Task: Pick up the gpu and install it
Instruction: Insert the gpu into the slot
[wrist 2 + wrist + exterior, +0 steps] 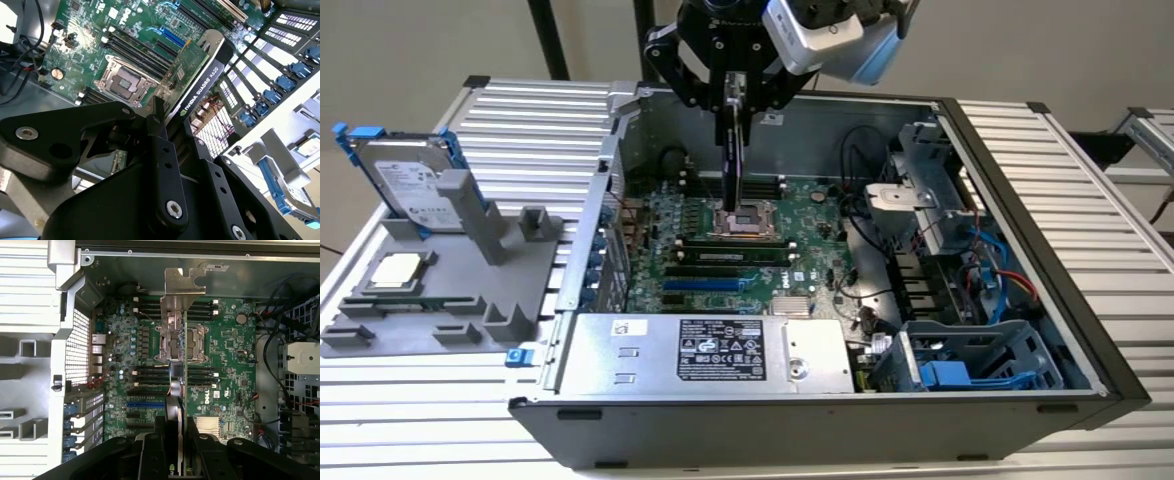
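My gripper [736,95] is shut on the gpu [735,165], which hangs on edge above the motherboard [654,250] inside the open computer case, over the empty CPU socket [750,220]. In the second wrist view the gpu [189,67] shows its green board and a black edge running away from the fingers [162,145]. The first wrist view looks along the card [179,360], its silver bracket [184,284] at the far end and the gripper [181,427] clamped on the near end. The blue slot [145,403] lies beside the card, toward the case's vented rear wall.
At the exterior view's left, a grey fixture [454,300] carries a hard drive in a blue frame [407,180] and a square silver CPU chip [398,270]. A power supply [707,350], cables [867,230] and drive cages [987,350] crowd the case.
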You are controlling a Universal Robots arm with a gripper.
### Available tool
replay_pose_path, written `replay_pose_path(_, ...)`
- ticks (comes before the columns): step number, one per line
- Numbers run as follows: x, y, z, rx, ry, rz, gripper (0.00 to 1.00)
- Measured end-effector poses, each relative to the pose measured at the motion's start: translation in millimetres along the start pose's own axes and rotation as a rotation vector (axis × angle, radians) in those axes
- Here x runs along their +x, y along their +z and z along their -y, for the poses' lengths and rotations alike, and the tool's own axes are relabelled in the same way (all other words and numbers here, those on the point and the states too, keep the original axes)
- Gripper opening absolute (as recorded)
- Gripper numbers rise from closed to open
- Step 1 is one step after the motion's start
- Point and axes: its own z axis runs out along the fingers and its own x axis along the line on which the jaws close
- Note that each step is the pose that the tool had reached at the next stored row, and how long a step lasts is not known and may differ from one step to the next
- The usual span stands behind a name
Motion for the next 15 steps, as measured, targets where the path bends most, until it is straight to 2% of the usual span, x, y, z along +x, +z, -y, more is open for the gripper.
replay_pose_path(5,-4.2,0.1,0.0,-0.0001,0.000,0.0000,0.00)
replay_pose_path(15,-19.4,0.4,0.1,0.0000,0.000,0.0000,0.00)
